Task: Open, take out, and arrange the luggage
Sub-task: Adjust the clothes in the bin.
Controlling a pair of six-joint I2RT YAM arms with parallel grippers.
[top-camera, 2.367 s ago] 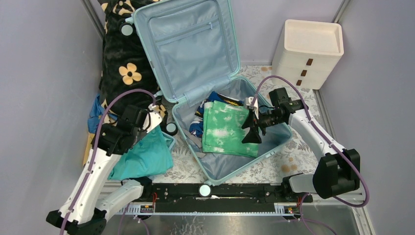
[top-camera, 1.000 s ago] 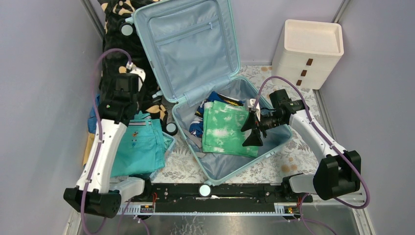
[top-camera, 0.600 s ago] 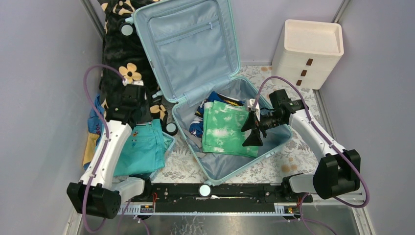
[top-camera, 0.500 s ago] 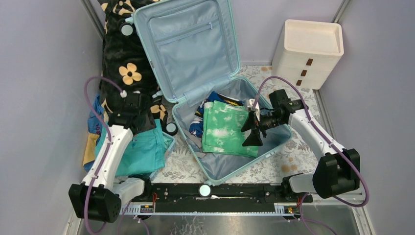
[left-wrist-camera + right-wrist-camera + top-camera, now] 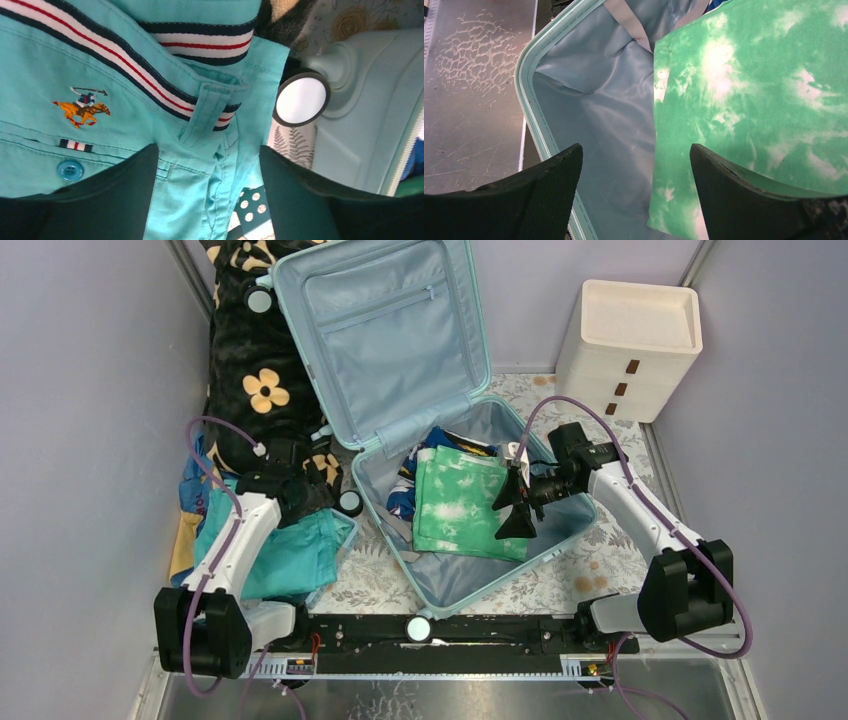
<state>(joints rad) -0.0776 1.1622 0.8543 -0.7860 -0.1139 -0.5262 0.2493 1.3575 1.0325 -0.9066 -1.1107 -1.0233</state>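
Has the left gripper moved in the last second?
Yes. The left gripper has swung toward the near edge and rightward, off the black floral blanket and down over the teal shorts, now close beside the luggage wheel.

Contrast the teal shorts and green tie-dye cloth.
The teal shorts lie outside the luggage; the tie-dye cloth lies inside it. The shorts are plain with a striped waistband; the cloth is mottled green and white. Both lie ungripped: shorts below the open left end effector, cloth's edge below the open right end effector.
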